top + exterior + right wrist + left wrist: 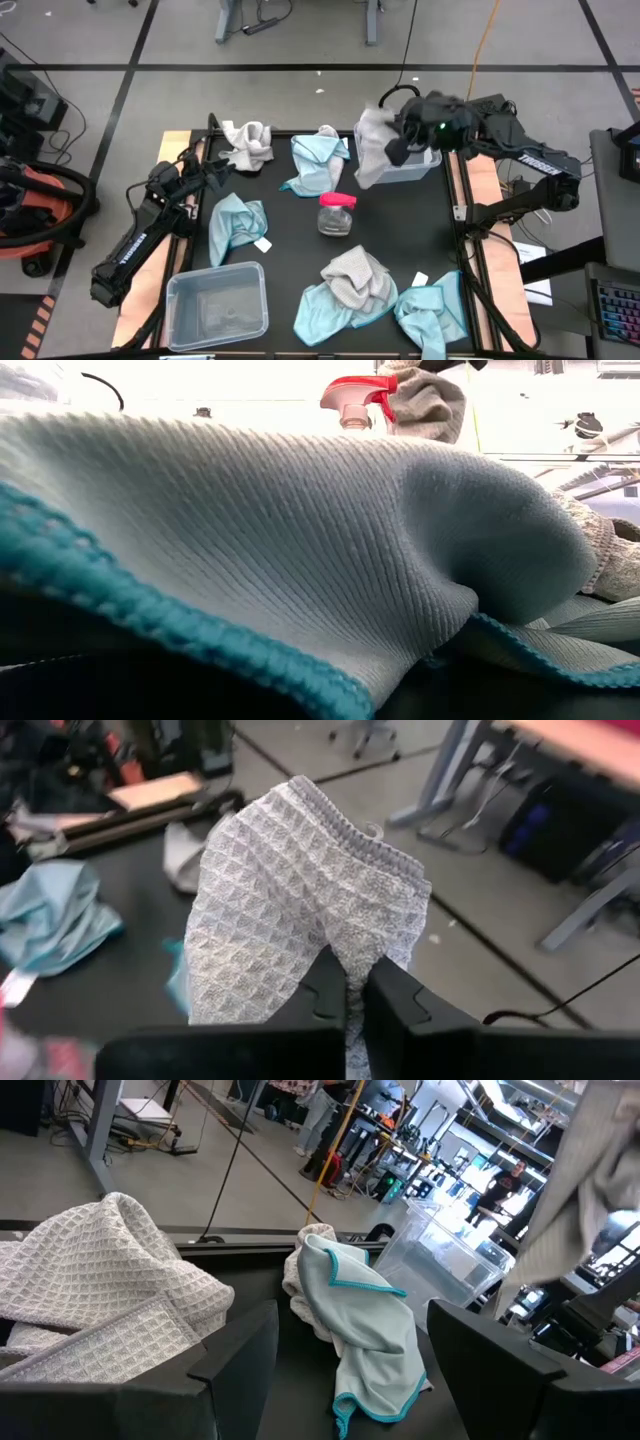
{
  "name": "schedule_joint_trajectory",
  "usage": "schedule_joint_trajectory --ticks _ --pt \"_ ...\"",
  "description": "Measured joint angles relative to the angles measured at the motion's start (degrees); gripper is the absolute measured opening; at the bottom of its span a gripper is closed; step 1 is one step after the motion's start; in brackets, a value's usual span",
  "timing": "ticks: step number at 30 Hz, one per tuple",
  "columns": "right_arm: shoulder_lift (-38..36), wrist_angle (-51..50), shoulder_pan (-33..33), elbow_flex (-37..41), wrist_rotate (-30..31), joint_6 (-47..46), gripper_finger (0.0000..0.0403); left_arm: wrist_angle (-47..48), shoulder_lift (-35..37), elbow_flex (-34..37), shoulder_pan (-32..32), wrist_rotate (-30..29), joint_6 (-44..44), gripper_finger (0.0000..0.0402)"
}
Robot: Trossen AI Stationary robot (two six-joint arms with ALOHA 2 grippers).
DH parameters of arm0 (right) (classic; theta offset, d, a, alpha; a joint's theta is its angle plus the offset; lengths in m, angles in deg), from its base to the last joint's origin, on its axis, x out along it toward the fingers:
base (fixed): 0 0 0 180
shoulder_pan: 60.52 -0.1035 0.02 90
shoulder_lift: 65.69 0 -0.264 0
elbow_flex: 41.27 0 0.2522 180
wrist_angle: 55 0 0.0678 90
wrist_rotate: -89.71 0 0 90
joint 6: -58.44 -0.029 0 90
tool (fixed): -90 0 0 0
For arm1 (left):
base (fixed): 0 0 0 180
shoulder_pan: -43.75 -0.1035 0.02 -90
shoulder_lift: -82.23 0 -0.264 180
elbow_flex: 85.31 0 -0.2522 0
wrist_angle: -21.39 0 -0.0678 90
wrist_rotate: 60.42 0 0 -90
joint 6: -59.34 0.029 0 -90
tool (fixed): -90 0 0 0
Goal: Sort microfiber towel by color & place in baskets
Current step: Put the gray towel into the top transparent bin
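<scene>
High view: the right gripper (400, 140) hangs over the far-right basket (418, 168), clamped on a grey towel (372, 150) that droops beside and partly over the tub.
Step, as I judge it: the drop into this basket; next the towel needs centring over the tub and the fingers parting.
Left arm: the left gripper (222, 172) waits low near the far-left grey towel (247, 144).
Around: a jar (336, 213) mid-bench (290, 240), blue towels (318, 160) scattered, and a second basket (218, 303) at the near left.
In the way: the towel's tail may catch the basket rim.
Low view: a blue towel fills the picture; the grey towel hangs far behind.
Left wrist view: fingers (235, 1370) apart, holding nothing.
Right wrist view: fingers (335, 990) pinched together on the grey waffle cloth.
</scene>
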Motion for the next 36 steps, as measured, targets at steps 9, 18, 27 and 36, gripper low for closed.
schedule_joint_trajectory --ticks 9,18,27,36 --pt "0.00 5.08 7.40 -4.41 -0.44 7.86 0.0000 0.00 -0.02 0.00 0.01 0.00 0.00 0.0262" --pt "0.12 7.52 12.49 -5.68 -2.15 11.64 0.0000 0.00 0.00 0.00 0.01 0.00 0.00 0.0262" --pt "2.79 0.52 16.05 -5.68 -2.68 11.21 0.0000 0.00 -0.01 0.00 -0.01 0.00 0.01 0.0262" --pt "8.18 -7.99 18.54 -5.66 -3.87 10.59 0.0000 0.00 0.00 0.00 -0.01 0.00 0.00 0.0262"
